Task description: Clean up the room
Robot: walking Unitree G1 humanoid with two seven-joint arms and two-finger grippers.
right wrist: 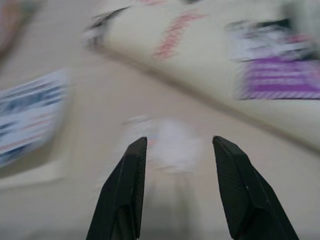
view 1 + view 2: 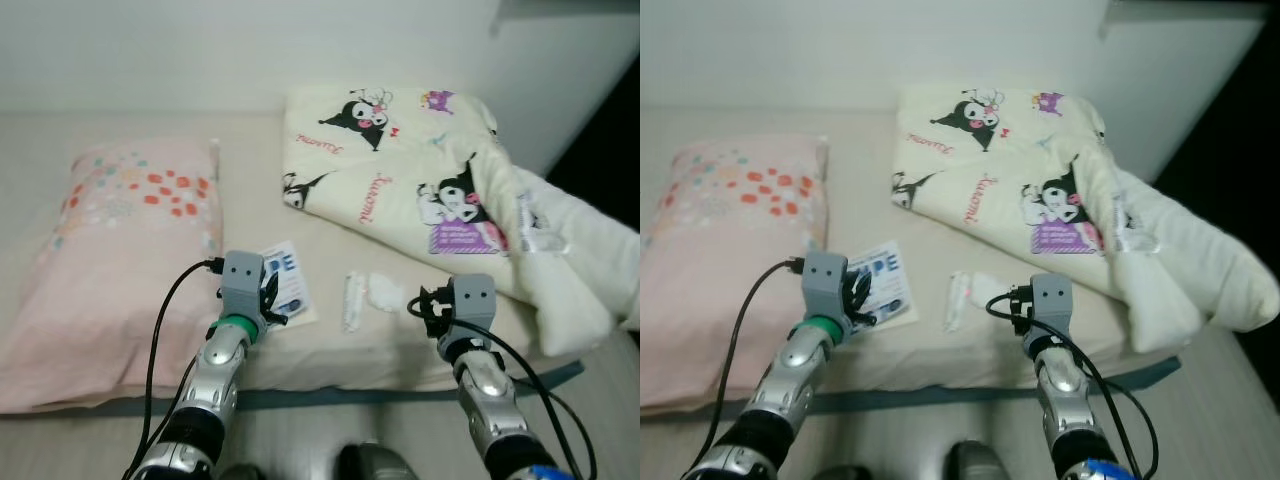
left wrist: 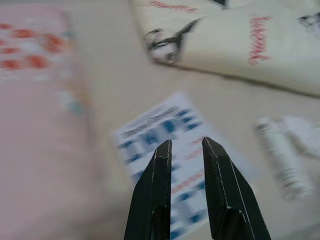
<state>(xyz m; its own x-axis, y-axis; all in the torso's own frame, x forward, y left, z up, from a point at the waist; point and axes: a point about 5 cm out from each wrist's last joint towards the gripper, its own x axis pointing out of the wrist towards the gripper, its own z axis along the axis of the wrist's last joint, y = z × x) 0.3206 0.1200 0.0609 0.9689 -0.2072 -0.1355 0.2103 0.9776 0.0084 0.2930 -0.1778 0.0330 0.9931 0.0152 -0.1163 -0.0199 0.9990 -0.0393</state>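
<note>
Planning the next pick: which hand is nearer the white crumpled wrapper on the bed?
Right. The right hand points straight at the white crumpled wrapper; the left hand hovers over the blue-printed leaflet beside it.

Both silver arms are reaching forward side by side, wrists level, cables trailing back along them. The left gripper [image 3: 184,145] is pointing ahead with its two black fingers nearly together, a narrow gap between them. The right gripper [image 1: 177,142] is holding its fingers spread wide apart.
</note>
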